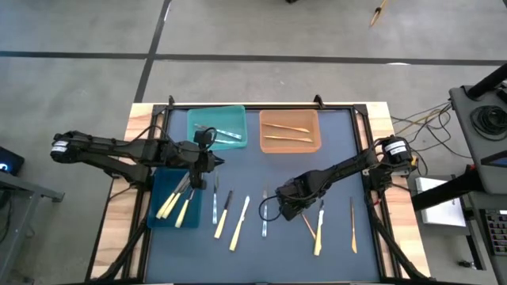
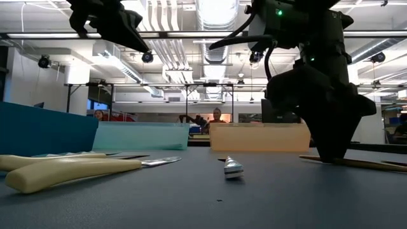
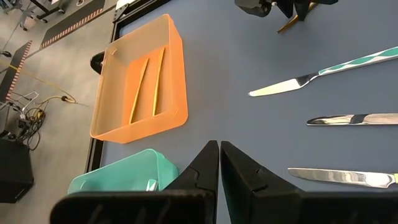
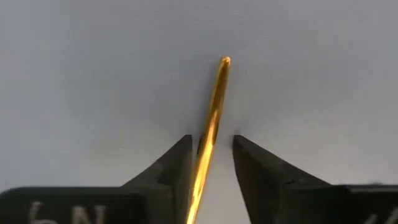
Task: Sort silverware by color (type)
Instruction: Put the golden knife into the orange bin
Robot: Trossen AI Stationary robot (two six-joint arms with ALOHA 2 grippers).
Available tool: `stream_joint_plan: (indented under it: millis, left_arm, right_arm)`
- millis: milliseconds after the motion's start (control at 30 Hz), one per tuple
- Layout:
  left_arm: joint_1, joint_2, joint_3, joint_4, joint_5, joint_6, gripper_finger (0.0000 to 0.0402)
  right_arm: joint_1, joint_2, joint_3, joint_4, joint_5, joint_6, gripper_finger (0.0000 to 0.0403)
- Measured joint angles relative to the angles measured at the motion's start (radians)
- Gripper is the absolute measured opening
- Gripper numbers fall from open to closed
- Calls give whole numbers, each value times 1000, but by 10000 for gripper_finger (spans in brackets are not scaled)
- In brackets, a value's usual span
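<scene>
The right hand is down at the tabletop, straddling an orange-tan utensil that lies flat on the dark mat. In the right wrist view the slim piece runs lengthwise out from between the two fingers, its long axis square to the line along which they close, so the squeeze would come across its narrow width. One finger sits against it and the other stands just apart, so the fingers are part-spread around the piece rather than pinching it; whether it is truly gripped I cannot tell. The orange bin, already holding two pieces of the same colour, lies across the mat toward the far edge, and the right arm is plainly the nearer one to this piece. The left hand, fingers pressed together and holding nothing, hangs near the teal bin, well apart.
</scene>
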Motion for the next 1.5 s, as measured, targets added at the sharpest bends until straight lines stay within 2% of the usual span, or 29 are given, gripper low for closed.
stream_joint_plan:
  millis: [167,333,633,800,1033,1233,1367,1500]
  left_arm:
    - [0,0,0,1,0,0,0]
    - [0,0,0,2,0,0,0]
    - [0,0,-3,30,1,-5,0]
    - [0,0,-39,87,59,-8,0]
    - [0,0,-114,216,119,-7,0]
    - [1,-15,-145,290,142,7,0]
    - [2,-31,-145,307,180,15,0]
    - [5,-53,-145,341,240,37,0]
  right_arm:
    - [0,1,0,16,27,5,53]
    - [-3,1,0,27,38,10,22]
    - [-29,1,15,46,49,-34,15]
    - [-54,-6,56,42,66,-108,15]
    - [-98,-22,133,35,82,-267,14]
    - [-146,-57,213,33,158,-447,13]
    - [-179,-90,270,41,249,-602,13]
    - [-221,-141,288,148,285,-789,13]
